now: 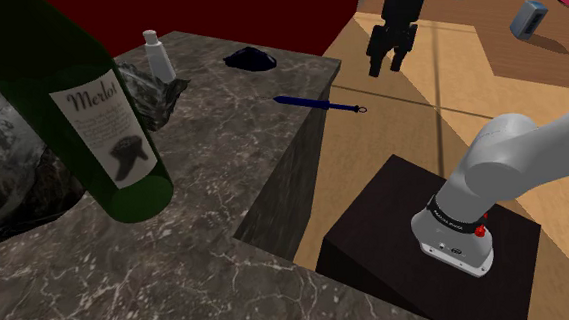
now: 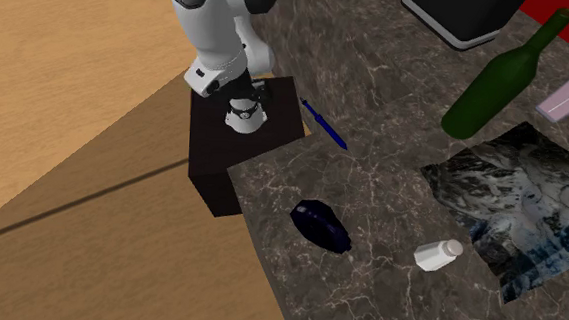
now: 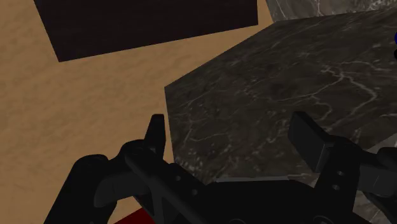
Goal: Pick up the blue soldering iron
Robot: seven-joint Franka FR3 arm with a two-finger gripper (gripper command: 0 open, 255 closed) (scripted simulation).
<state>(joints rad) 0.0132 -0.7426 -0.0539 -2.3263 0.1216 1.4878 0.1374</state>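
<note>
dark grey marble with pale veins covers the counter (image 1: 223, 177), which ends in a sharp corner above a tan wooden floor (image 1: 410, 117). the blue soldering iron (image 1: 315, 103) lies flat on the stone right by its edge: a thin blue handle running into a thinner dark shaft with a small ring at its end, pointing toward three o'clock in the shoulder view. at one o'clock from it the black gripper (image 1: 388, 66) hangs over the floor, well apart from the iron, its two fingers (image 3: 156, 130) spread with nothing between them. a glossy green wine bottle (image 1: 100, 114) labelled merlot sits at nine o'clock of the iron, its neck cut off by the frame. a small white bottle (image 1: 157, 53) is at the iron's ten o'clock, and a rounded dark blue lump (image 1: 250, 58), hard to identify, at eleven. the matte dark stand (image 1: 376, 219) is a plain box beside the counter.
</note>
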